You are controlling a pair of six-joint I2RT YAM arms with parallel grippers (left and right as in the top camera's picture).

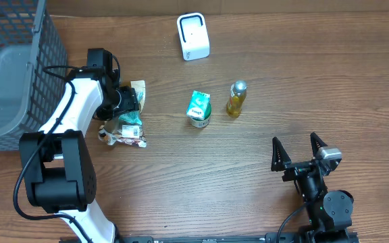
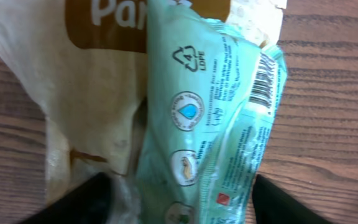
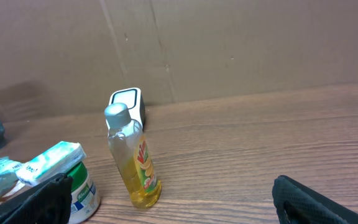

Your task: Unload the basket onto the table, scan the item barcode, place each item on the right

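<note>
- The right gripper (image 1: 294, 139) sits nearest the robot's base, jaws spread wide and empty, well apart from every item. It has no part in the task at this point.
- Further out on the left of the counter (image 1: 215, 189), the left gripper (image 2: 179, 193) is down over a small heap of packets. Its jaws stand either side of a pale green packet (image 2: 210, 124), which lies across a tan packet (image 2: 92, 93).
- From the wrist view I cannot tell whether the jaws are already pinching the green packet or only straddling it. It looks to be resting on the heap rather than lifted.
- The green packet seems to be the item to scan. Its barcode (image 2: 265, 81) shows on the upper right edge, facing up and a little crumpled.
- Mid-counter stand a white tub with a green top (image 1: 198, 109) and a bottle of yellow liquid (image 1: 236, 98), both upright and apart from either gripper.
- At the far edge stands the white scanner (image 1: 193, 37), with nothing held in front of it. A grey wire basket (image 1: 19, 74) sits in the far left corner.
- Judged from this, the task is at the pick-up stage. Securing the packet, carrying it to the scanner and presenting the barcode are all left to do.
</note>
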